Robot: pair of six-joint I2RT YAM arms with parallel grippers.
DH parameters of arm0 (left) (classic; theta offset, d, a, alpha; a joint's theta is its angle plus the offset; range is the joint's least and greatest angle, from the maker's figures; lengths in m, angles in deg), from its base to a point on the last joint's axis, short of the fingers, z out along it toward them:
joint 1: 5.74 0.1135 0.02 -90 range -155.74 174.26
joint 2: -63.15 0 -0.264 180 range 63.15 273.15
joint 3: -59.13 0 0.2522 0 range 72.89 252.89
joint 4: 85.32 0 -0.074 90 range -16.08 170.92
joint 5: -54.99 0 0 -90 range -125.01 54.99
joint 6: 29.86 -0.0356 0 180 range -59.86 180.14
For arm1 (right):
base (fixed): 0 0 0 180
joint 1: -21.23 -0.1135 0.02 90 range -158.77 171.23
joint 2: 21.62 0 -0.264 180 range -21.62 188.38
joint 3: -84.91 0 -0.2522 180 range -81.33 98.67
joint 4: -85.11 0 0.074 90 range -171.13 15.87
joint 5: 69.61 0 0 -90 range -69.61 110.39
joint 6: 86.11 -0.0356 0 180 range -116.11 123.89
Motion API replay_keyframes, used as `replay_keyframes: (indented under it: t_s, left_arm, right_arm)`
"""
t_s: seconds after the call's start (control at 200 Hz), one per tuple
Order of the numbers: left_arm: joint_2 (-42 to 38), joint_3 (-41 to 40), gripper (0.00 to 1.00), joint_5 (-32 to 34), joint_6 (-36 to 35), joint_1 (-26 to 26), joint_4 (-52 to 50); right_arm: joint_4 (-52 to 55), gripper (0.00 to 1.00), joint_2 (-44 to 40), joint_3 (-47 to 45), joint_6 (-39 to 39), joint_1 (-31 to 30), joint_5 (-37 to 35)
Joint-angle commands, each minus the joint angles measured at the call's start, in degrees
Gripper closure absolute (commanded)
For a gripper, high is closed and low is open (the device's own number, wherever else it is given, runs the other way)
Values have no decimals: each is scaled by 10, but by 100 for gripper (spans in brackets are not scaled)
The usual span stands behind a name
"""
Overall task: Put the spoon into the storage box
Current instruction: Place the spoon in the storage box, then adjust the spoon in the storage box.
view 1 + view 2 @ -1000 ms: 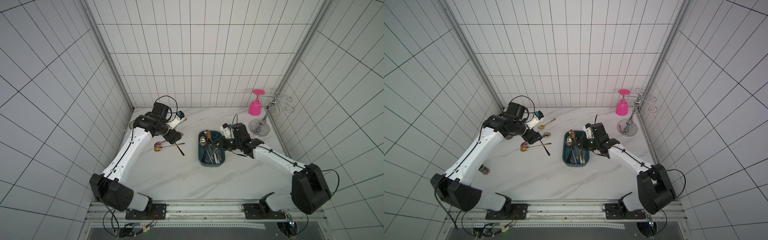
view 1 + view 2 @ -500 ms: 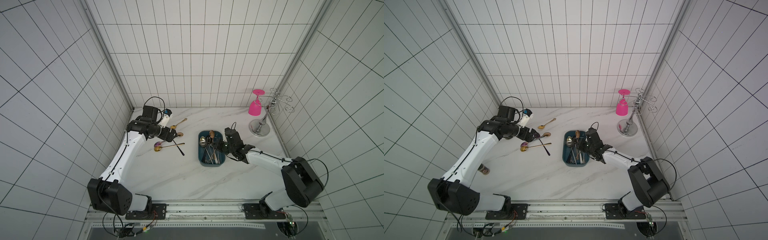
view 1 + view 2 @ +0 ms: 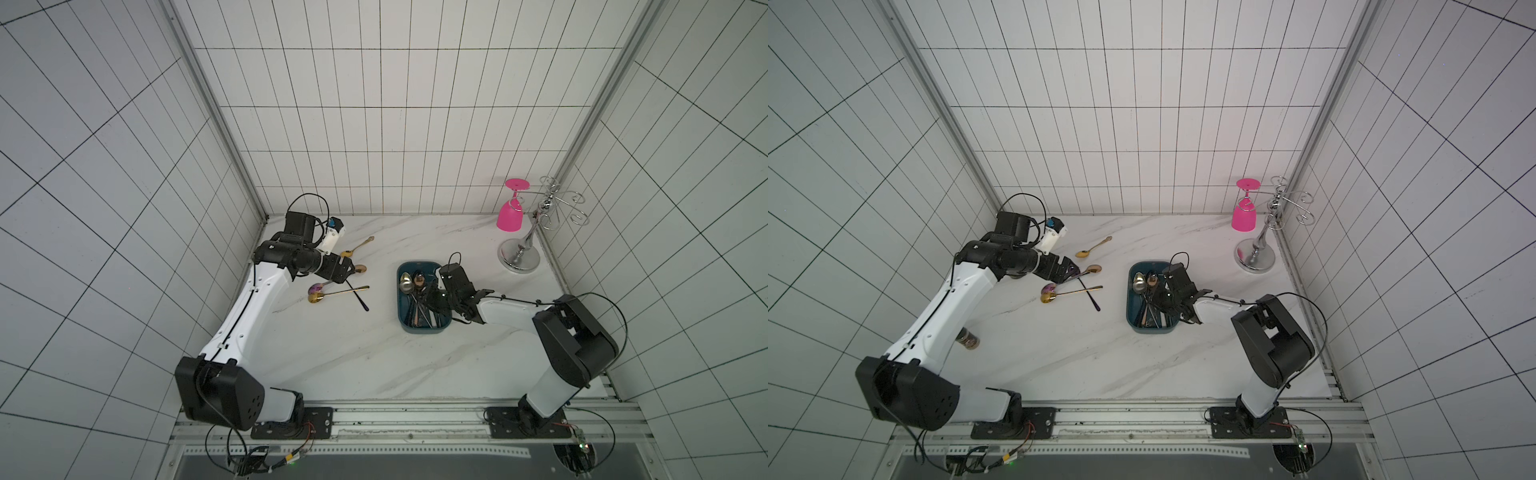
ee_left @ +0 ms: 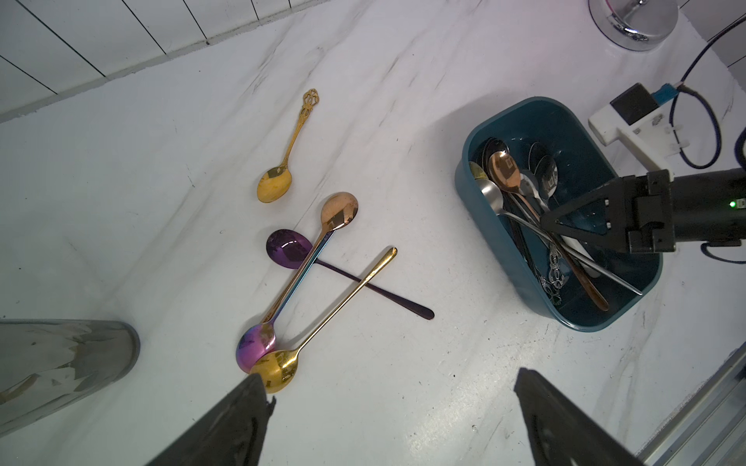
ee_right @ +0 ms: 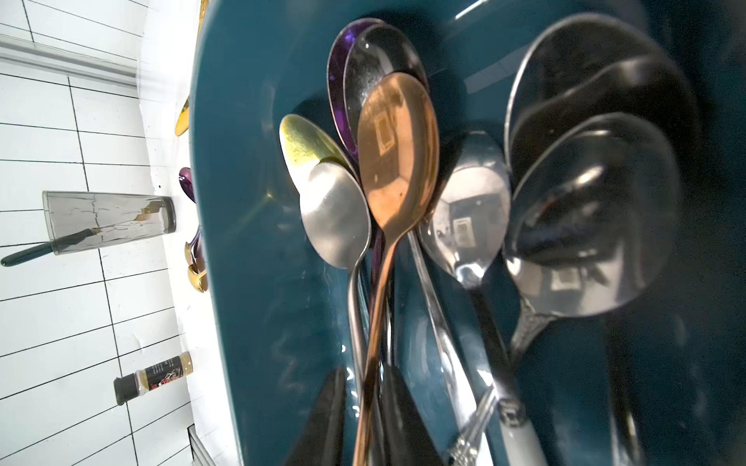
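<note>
Inside the box [image 5: 242, 210], a dark teal tub with rounded corners, the spoon [image 5: 397, 161] lies bowl up on a heap of other spoons [image 5: 472, 210]. It is polished copper, with an oval bowl and a slim handle running along the box's length. The right gripper [image 5: 363, 369] sits low over the box, its fingers [image 5: 331, 403] on either side of that handle. They look slightly parted and clear of it, though the close view blurs the edges. The box stands near the middle of the table [image 3: 374, 365]. Well apart, the left gripper [image 4: 389, 375] hangs wide open above the table, both fingers high over several spoons lying loose.
</note>
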Motion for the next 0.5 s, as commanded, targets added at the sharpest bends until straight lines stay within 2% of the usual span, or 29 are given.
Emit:
replay_keyframes:
  t_s: [0.0,0.165,0.325,0.42,0.495]
  left_arm:
    - [-6,-2,3,1,-3,3,12]
    - [-4,-3,3,8,-5,5,10]
    - [-2,-2,3,8,-4,6,10]
    - [0,-2,3,9,-4,5,10]
    - [2,-1,3,9,-4,6,10]
  right_arm:
    - [59,75,-39,38,35,-3,-21]
    - [196,68,-69,94,108,-4,-49]
    - [335,59,-51,163,165,-9,-56]
    - [373,46,-25,186,172,-17,-61]
    - [385,41,1,198,167,-21,-53]
